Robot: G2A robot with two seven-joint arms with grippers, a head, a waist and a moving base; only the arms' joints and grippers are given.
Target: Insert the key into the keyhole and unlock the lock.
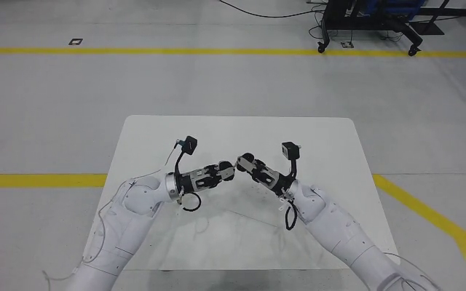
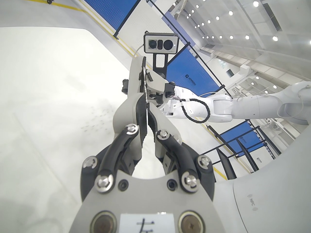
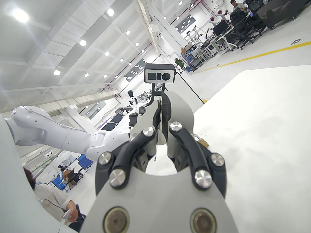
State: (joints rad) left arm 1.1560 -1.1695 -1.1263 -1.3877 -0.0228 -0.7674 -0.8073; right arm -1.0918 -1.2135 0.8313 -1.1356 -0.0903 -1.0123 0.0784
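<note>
My two grippers meet tip to tip above the middle of the white table (image 1: pixel 306 145). The left gripper (image 2: pixel 146 99) is shut on a thin flat metal key (image 2: pixel 147 106), seen edge-on between its black pads. The right gripper (image 2: pixel 144 75) faces it from beyond and is shut on the other end of the same metal piece. In the right wrist view the right gripper (image 3: pixel 161 101) has its pads pressed together. A small brass padlock (image 3: pixel 203 142) with a silver shackle lies on the table just beside and below that gripper, partly hidden by a finger. From above, the left gripper (image 1: pixel 227 172) and right gripper (image 1: pixel 243 163) touch.
The table top around the grippers is bare white, with its far edge and rounded corners well beyond them. A black wheeled frame (image 1: pixel 371 22) stands on the floor far behind the table.
</note>
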